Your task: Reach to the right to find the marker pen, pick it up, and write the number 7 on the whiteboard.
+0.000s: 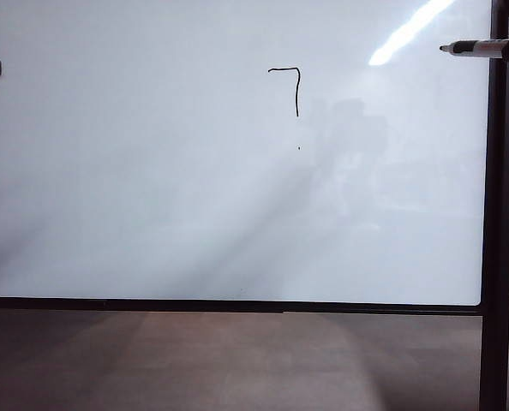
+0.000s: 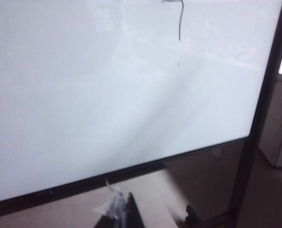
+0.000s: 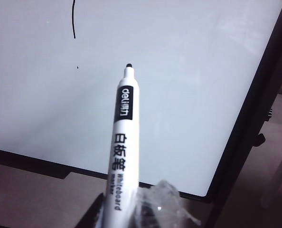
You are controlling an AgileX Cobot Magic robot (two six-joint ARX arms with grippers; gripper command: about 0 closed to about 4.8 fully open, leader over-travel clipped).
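- Already the number 7 (image 1: 289,88) stands on the whiteboard (image 1: 152,188), high up and a little right of the middle: a short bar and a straight stem, with a tiny dark speck (image 1: 299,148) on the white below it.
- The marker pen (image 3: 122,142) is pinched in the right end effector (image 3: 124,211), whose jaws close around the lower barrel; only their tips and some crinkled clear wrapping show in the right wrist view.
- From the room's camera the marker pen sits at the top right, its dark tip poking in over the board's right edge, well apart from the drawn digit.
- The tip is uncapped and points at the board. Whether it is just clear of the surface I cannot say for sure; in the exterior view it looks off it.
- The left end effector (image 2: 155,216) hangs low in front of the board's bottom frame, its dark fingertips spread with nothing between them.
- To my eye the writing is done, so the risk now is spoiling it: a drift of the bare tip onto the glossy panel would leave a stray mark like that speck.
- The grip is near the barrel's back end, so a knock against the black post (image 1: 494,214) could lever the pen loose.
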